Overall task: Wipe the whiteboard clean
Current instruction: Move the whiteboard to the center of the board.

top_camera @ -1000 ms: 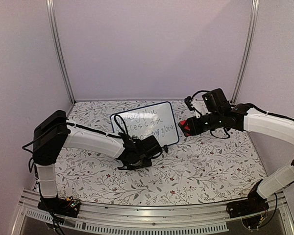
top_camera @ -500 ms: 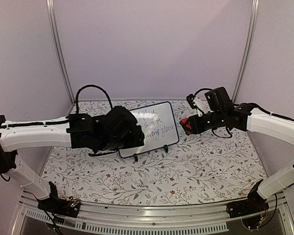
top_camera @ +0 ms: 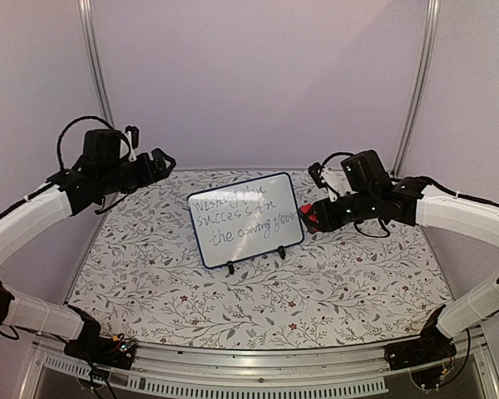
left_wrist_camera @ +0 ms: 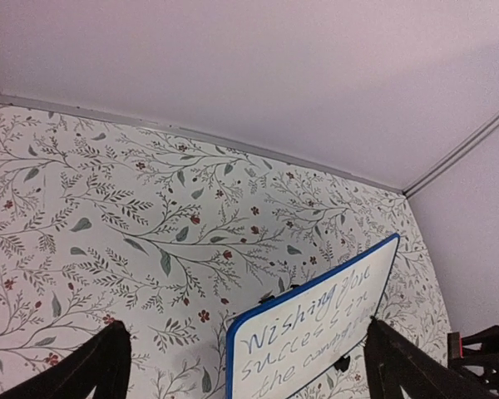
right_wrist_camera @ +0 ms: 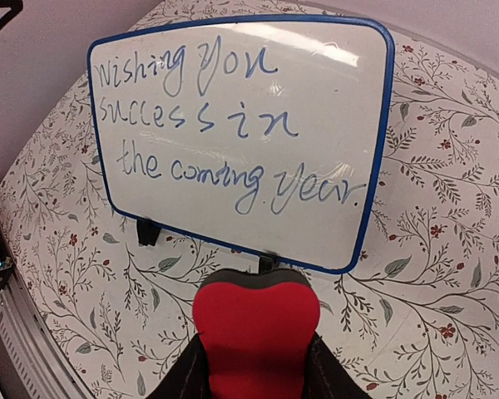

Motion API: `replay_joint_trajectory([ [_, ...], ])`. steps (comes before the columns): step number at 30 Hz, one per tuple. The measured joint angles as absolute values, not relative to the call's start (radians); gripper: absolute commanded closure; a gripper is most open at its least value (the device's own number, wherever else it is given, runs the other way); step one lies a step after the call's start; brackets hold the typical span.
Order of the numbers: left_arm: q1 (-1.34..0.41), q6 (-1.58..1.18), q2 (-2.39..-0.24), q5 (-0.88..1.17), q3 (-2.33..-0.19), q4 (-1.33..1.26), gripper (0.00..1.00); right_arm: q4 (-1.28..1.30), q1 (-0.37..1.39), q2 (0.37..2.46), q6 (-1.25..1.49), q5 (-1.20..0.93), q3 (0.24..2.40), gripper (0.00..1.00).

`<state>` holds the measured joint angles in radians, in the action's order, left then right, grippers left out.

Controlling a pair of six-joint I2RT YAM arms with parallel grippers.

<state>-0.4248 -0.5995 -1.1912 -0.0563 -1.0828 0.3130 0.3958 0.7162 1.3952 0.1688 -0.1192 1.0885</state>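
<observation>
The floral-patterned table (top_camera: pixel 358 283) looks the same as before; the change is in the left arm (top_camera: pixel 25 224). Half a second ago it reached across the whiteboard and hid part of it. Now it is lifted and pulled back to the far left, well away from the board. The left gripper (top_camera: pixel 160 162) hangs in the air with its fingers spread wide and nothing between them.

The whiteboard (top_camera: pixel 245 218) stands on its own near the middle of the table. It is propped on its small black feet (top_camera: pixel 230 268) and leans back a little, with its face toward the near side. All three lines of blue writing are still there, so no erasing has begun.

The right gripper (top_camera: pixel 316 220) has barely moved. It sits just right of the board, clamped on the red block (right_wrist_camera: pixel 255 320), which points at the board's lower edge. With the board unobstructed, the wiping probably falls to this arm.
</observation>
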Motion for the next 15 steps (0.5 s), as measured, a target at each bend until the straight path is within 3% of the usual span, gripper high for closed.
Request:
replay_joint_trajectory([
  [5,-0.324,-0.569,-1.304,0.136,-0.957,0.149,0.26,0.397,0.741,1.411,0.169,-0.118,1.091,0.64],
  [15,-0.259,-0.65,-1.407,0.377,-0.828,-0.242,0.45,0.397,0.783,1.412,0.172,-0.118,1.093,0.63],
])
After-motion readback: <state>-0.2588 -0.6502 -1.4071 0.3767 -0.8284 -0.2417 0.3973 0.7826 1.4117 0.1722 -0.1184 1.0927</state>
